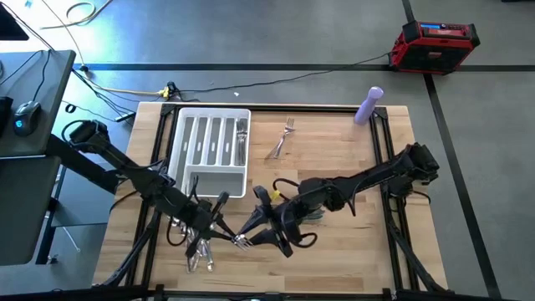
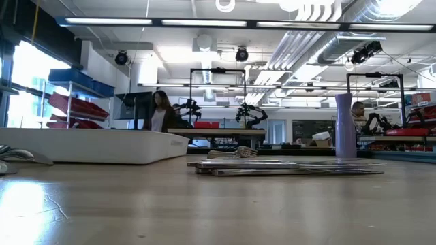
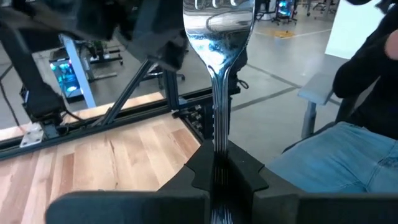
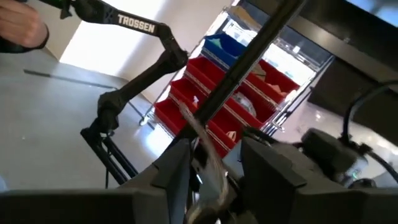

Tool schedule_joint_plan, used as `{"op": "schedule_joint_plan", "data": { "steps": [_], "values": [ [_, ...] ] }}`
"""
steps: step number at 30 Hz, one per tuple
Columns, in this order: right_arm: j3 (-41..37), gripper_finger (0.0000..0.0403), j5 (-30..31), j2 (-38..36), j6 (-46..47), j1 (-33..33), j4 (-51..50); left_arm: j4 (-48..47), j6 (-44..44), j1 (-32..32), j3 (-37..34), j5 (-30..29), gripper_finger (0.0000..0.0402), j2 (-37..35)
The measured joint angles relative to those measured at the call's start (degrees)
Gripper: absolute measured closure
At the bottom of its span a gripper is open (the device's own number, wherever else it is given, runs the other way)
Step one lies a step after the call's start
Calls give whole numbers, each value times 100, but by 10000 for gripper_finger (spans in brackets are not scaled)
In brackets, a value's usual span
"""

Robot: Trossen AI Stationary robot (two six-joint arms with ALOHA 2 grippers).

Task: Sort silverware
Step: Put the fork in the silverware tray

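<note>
Above wooden table (image 1: 334, 167), fork (image 3: 217, 37) lengthwise from left claw (image 3: 219, 177)

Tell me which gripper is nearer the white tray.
Left. The left gripper, jaws shut on a fork, sits just below the white tray; the right gripper lies farther toward the table's middle.

Shiny metal cutlery on pale wood, beside matt white plastic.
We see a polished, mirror-bright metal fork (image 3: 217, 37), a smooth grained wooden table (image 1: 334, 167), a matt white plastic tray (image 1: 180, 142), and a smooth lilac bottle (image 1: 369, 105).
</note>
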Motion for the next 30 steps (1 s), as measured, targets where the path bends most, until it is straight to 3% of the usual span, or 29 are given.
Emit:
{"op": "schedule_joint_plan", "data": {
  "steps": [5,8,12,17,21,24,28,30],
  "values": [
    [0,297,9,0,-89,6,-5,2,-128,178,-2,11,401,95],
    [-2,331,72,0,-131,6,-99,0,-217,219,-2,11,401,155],
    [-2,393,468,0,-179,16,-240,-12,-262,251,-2,45,401,200],
    [0,402,1360,0,-16,13,-150,-147,-358,252,-2,-209,396,184],
    [6,403,2234,-66,215,-108,-130,-883,-868,245,7,-619,375,-32],
    [68,403,2511,-106,311,-346,-114,-1631,-1459,240,7,-759,359,-292],
    [64,402,2366,-96,470,-815,-367,-2807,-2259,162,7,-1016,346,-749],
    [64,402,2005,-94,699,-1169,-509,-3469,-2650,58,7,-1355,345,-1009]
  ]
}}
